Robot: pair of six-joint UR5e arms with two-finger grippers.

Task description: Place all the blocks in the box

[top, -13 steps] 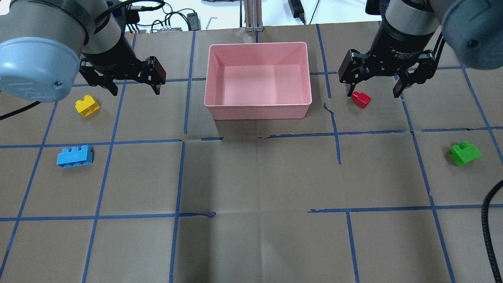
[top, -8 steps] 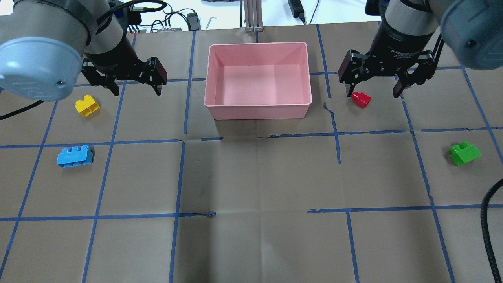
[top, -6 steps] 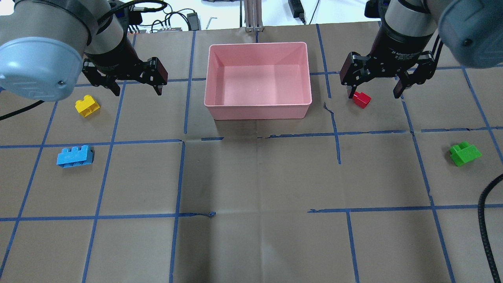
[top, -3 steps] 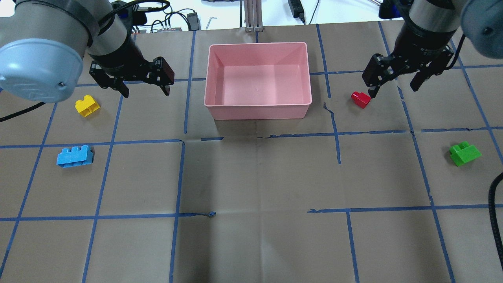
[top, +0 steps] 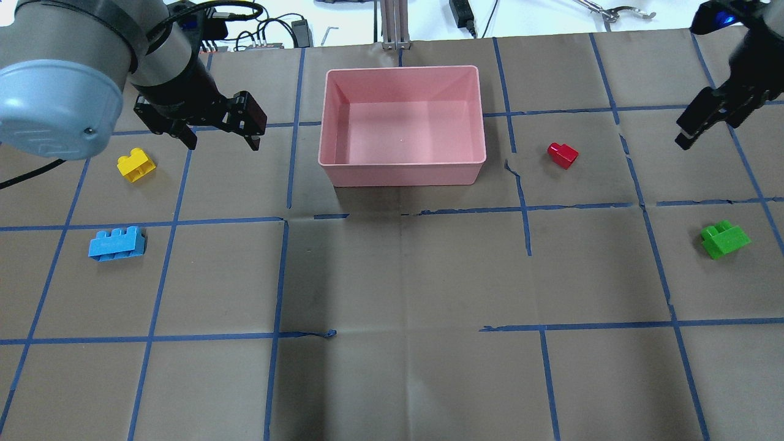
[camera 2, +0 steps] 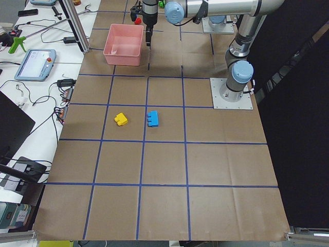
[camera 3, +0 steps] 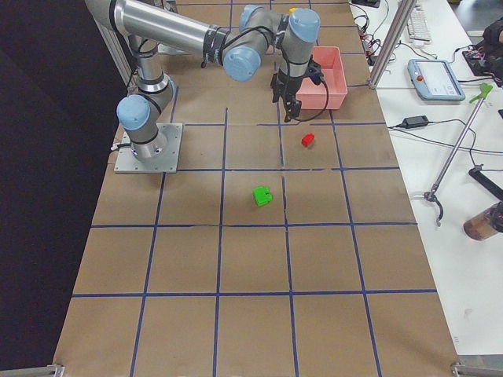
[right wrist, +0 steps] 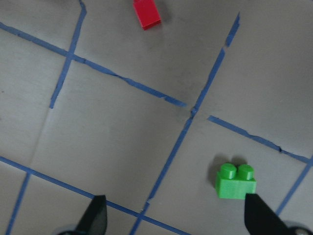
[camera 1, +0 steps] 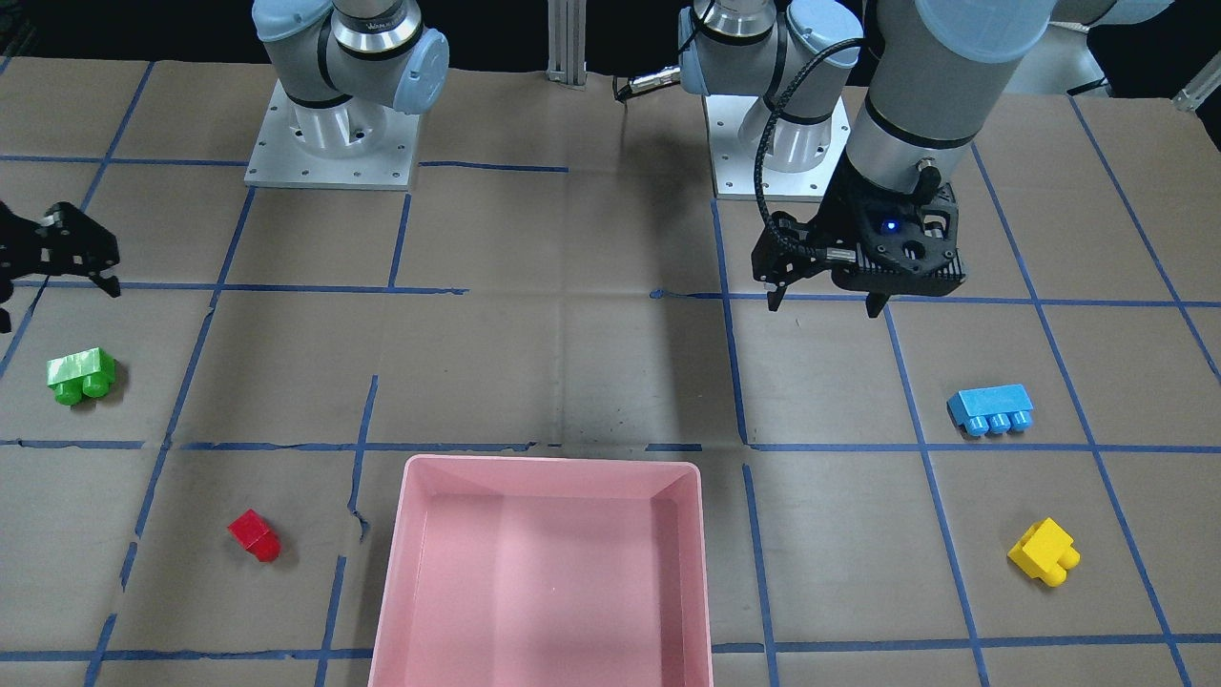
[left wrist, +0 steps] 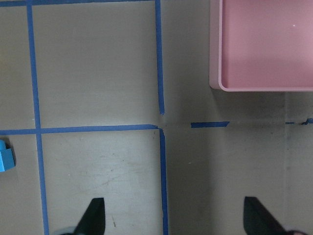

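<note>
**Four Blocks Lay Outside the Box**

Lettering on one arm's collar was too small to read. The shallow pink box (top: 401, 174) sat on the brown, blue-taped counter (top: 398, 275). The studded red block (top: 563, 154) lay near it and the green block (top: 724, 239) well apart. The yellow block (top: 136, 165) and blue block (top: 117, 242) lay opposite. The left claw (top: 223, 144) and right claw (right wrist: 177, 218) hung released above the counter.
</note>
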